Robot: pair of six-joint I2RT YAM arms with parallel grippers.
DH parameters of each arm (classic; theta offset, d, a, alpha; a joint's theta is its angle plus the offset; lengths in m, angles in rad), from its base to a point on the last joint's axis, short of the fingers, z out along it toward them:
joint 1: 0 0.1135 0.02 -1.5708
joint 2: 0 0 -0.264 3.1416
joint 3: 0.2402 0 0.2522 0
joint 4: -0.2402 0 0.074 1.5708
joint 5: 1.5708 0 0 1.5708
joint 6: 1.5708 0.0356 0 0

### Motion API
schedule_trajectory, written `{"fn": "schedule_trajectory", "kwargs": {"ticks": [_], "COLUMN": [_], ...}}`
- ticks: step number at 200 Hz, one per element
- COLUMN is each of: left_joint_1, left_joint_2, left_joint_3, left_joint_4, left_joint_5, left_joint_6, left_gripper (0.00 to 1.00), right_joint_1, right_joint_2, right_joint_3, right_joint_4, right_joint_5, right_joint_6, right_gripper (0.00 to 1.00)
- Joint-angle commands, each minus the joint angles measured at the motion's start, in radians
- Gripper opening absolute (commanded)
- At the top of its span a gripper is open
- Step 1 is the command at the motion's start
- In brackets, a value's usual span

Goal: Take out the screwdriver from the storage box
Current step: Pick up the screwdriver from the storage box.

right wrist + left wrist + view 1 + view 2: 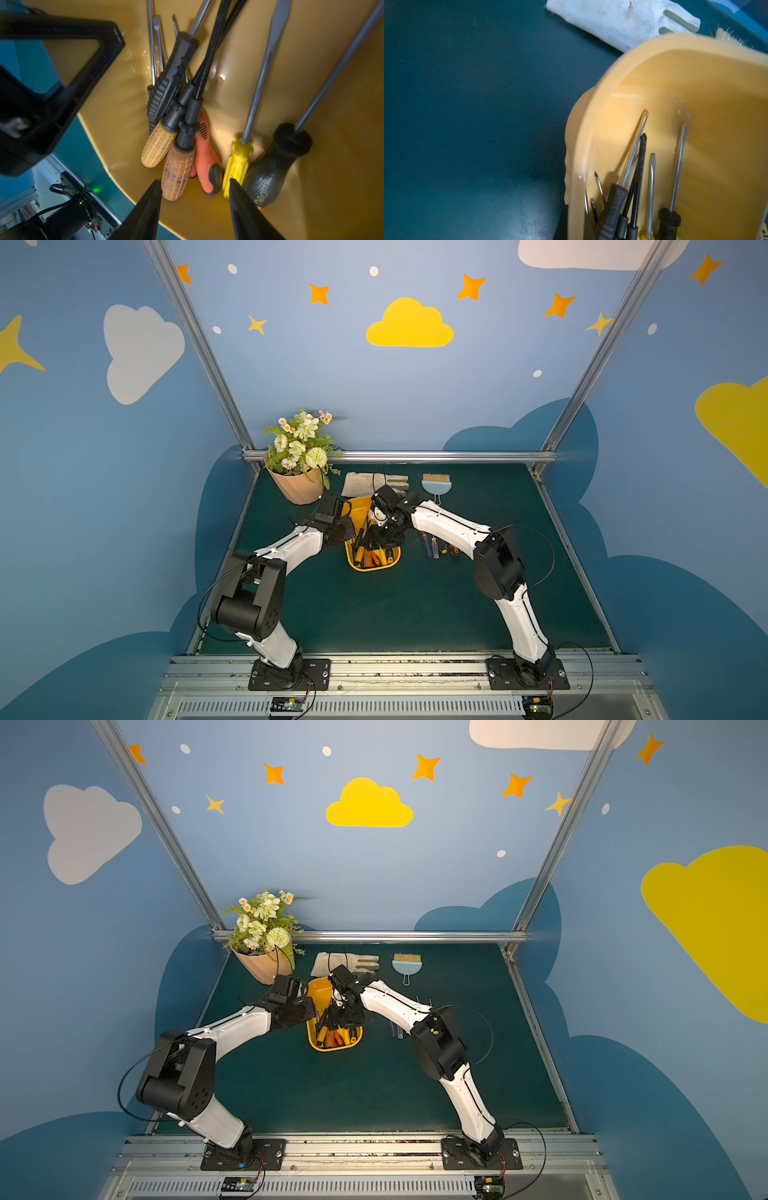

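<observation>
The yellow-orange storage box (372, 568) (335, 1048) lies mid-table, its far end apparently raised. Several screwdrivers are heaped at its near end. My left gripper (348, 531) is shut on the box's left wall (577, 145); its dark outer finger (562, 226) shows outside the wall. My right gripper (195, 181) (380, 537) hangs open inside the box. Between its fingertips lie the ends of a ribbed orange handle (178, 172) and an orange-and-black handle (207, 166). A yellow handle (239, 162) touches one fingertip, and a black handle (274, 170) lies beyond it.
On the mat right of the box lie four screwdrivers (434, 547), partly under my right arm. A beige glove (374, 483), a blue brush (436, 486) and a peach flower pot (297, 489) stand along the back. Metal rails edge the table.
</observation>
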Motion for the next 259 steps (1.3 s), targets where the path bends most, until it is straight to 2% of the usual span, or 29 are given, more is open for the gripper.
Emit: {"fn": "schedule_trajectory", "kwargs": {"ticks": [1,67,105,152,164,183,209,228,259], "left_joint_1": [0.004,0.003,0.003,0.004,0.004,0.004,0.004,0.004,0.004], "left_joint_2": [-0.043,-0.062,-0.067,-0.059,-0.055,-0.05,-0.042,-0.037,-0.034], "left_joint_3": [0.017,0.003,0.0,0.002,0.004,0.006,0.011,0.015,0.024], "left_joint_4": [0.068,0.05,0.048,0.046,0.045,0.042,0.042,0.038,0.027], "left_joint_5": [0.038,0.023,0.018,0.016,0.018,0.016,0.016,0.019,0.006], "left_joint_6": [-0.025,-0.023,-0.027,-0.032,-0.032,-0.035,-0.039,-0.044,-0.042], "left_gripper": [0.02,0.02,0.03,0.02,0.03,0.02,0.03,0.02,0.02], "right_joint_1": [0.012,0.023,0.029,0.03,0.032,0.039,0.053,0.052,0.045], "right_joint_2": [0.022,0.13,0.169,0.161,0.163,0.192,0.265,0.296,0.251], "right_joint_3": [0.039,0.126,0.148,0.137,0.146,0.191,0.288,0.307,0.237], "right_joint_4": [0.027,-0.08,-0.174,-0.177,-0.172,-0.198,-0.304,-0.346,-0.298], "right_joint_5": [-0.025,-0.03,0.038,0.05,0.023,-0.024,0.007,0.016,0.011], "right_joint_6": [0.028,0.021,0.026,0.019,0.006,-0.025,-0.049,-0.048,-0.041], "right_gripper": [0.54,0.53,0.44,0.33,0.33,0.41,0.43,0.37,0.24]}}
